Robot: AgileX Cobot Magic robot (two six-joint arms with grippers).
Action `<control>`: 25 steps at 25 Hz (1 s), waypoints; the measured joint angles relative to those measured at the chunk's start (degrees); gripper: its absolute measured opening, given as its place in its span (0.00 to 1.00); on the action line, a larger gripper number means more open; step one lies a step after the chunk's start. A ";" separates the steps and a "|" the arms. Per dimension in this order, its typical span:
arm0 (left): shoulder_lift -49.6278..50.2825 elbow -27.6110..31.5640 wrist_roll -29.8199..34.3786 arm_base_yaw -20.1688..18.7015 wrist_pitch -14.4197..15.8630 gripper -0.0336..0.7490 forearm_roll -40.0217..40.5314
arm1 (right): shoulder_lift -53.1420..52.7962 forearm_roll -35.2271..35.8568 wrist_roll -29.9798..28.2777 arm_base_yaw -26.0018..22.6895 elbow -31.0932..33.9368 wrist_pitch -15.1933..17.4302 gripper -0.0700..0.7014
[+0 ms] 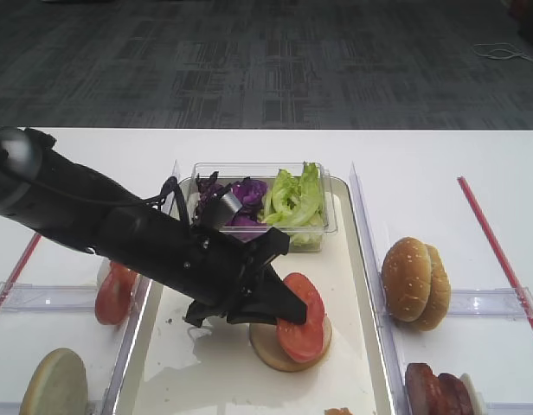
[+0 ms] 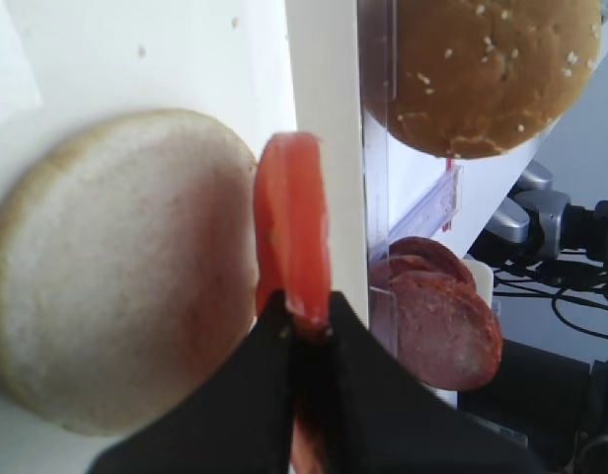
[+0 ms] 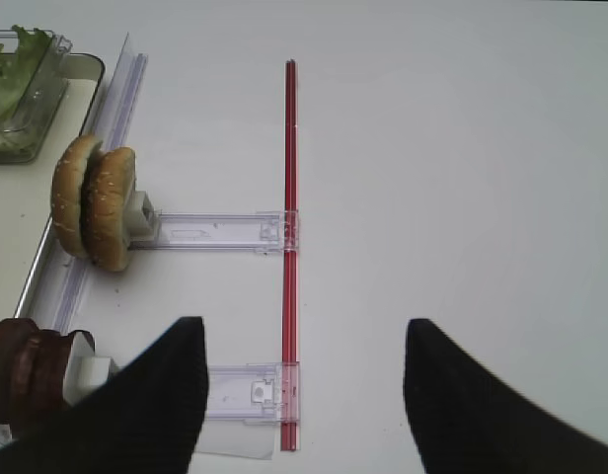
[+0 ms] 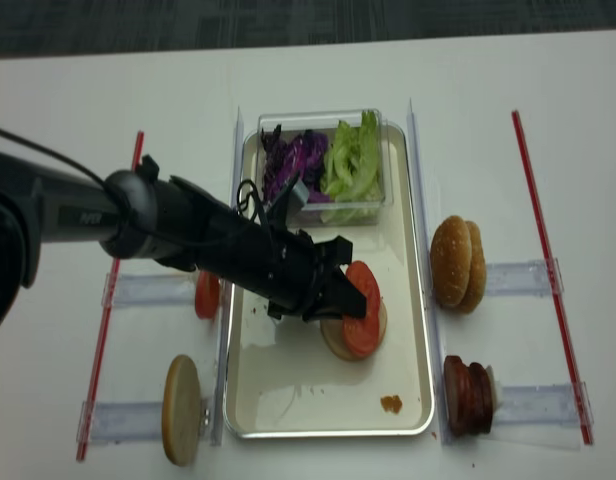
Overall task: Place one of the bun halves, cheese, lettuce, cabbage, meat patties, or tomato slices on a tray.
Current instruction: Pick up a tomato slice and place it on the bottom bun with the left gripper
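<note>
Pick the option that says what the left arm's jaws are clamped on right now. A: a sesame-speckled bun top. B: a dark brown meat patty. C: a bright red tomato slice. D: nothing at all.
C: the left gripper is shut on the edge of a thin, round, bright red tomato slice, held upright beside the pale cut face of the round tan bun half lying in the long cream-white tray.

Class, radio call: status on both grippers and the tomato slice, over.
Left gripper shut on tomato slice, over bun half in tray. Right gripper open, empty. Nothing blocking.
</note>
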 joint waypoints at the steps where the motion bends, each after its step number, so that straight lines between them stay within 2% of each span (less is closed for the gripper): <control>1: 0.17 0.00 0.00 0.00 0.00 0.07 -0.29 | 0.00 0.00 0.00 0.00 0.00 0.00 0.68; 13: 0.28 0.00 0.38 0.00 -0.10 0.08 -1.17 | 0.00 0.00 0.00 0.00 0.00 0.00 0.68; 25: 0.28 0.00 -2.20 0.00 -0.36 0.30 -1.17 | 0.00 0.00 0.00 0.00 0.00 0.00 0.68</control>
